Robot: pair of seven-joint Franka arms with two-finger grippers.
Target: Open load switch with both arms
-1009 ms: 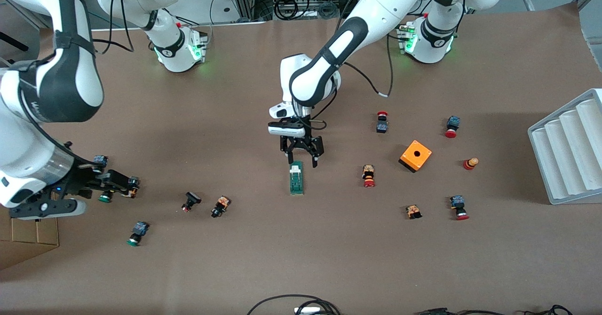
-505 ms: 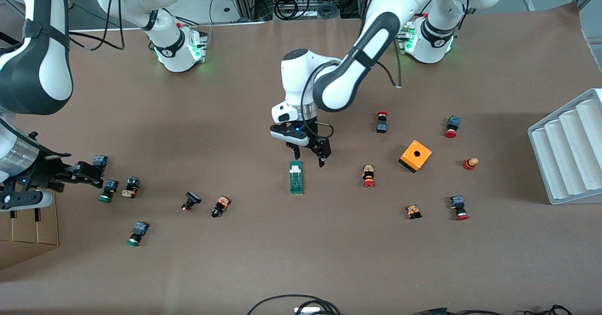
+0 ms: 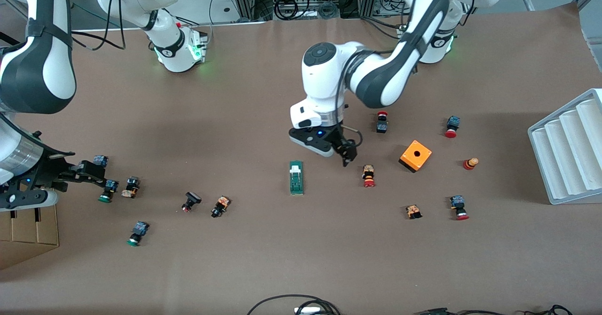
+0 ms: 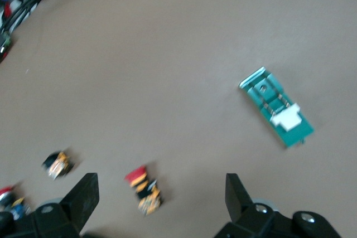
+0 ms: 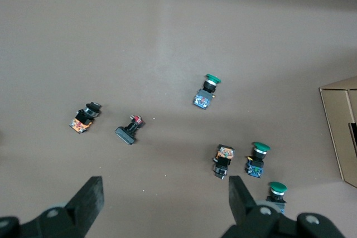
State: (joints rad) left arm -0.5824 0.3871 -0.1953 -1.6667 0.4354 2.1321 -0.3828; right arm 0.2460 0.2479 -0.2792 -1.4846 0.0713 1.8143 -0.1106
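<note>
The right gripper (image 3: 91,174) hangs with jaws spread wide and empty over a cluster of green-capped push buttons (image 3: 107,190) at the right arm's end of the table. At the table's middle lies the load switch (image 3: 296,177), flat, its long axis running twelve to six, the white sliding piece (image 3: 295,167) at twelve. At its two o'clock the left gripper (image 3: 345,153) hovers, jaws wide, gripping nothing. An orange box (image 3: 415,155) sits toward the left arm's end.
</note>
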